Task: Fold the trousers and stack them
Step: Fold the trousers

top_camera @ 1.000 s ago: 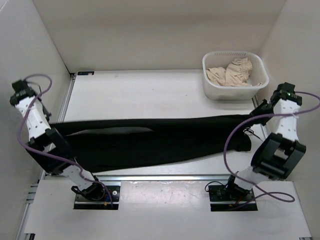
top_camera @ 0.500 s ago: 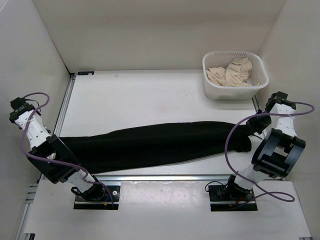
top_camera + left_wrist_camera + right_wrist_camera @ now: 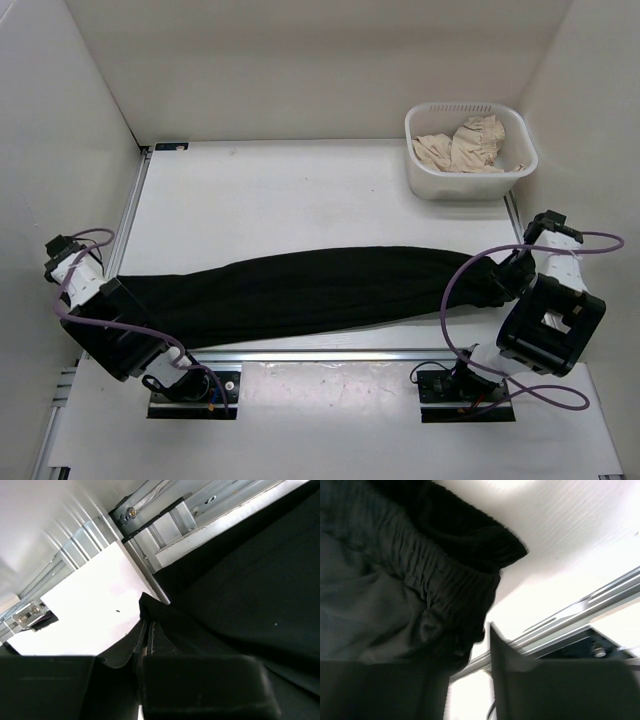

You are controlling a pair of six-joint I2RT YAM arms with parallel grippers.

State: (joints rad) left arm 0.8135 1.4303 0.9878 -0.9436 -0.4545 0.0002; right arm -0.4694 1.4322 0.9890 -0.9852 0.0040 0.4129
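The black trousers lie flat in a long folded band across the near part of the table, legs to the left, waist to the right. My left gripper is at the leg end, low over the table; in the left wrist view its jaws are shut on a pinch of the black cloth. My right gripper is at the waist end. In the right wrist view the elastic waistband drapes over one finger, with a bright gap to the other finger.
A white basket with a beige garment stands at the back right. Walls close in left, right and behind. A metal rail runs along the table's near edge, by both arm bases.
Both grippers have come down and toward the near edge. The raised upper layer of the trousers has dropped onto the lower one, so the cloth now lies as one flat band.
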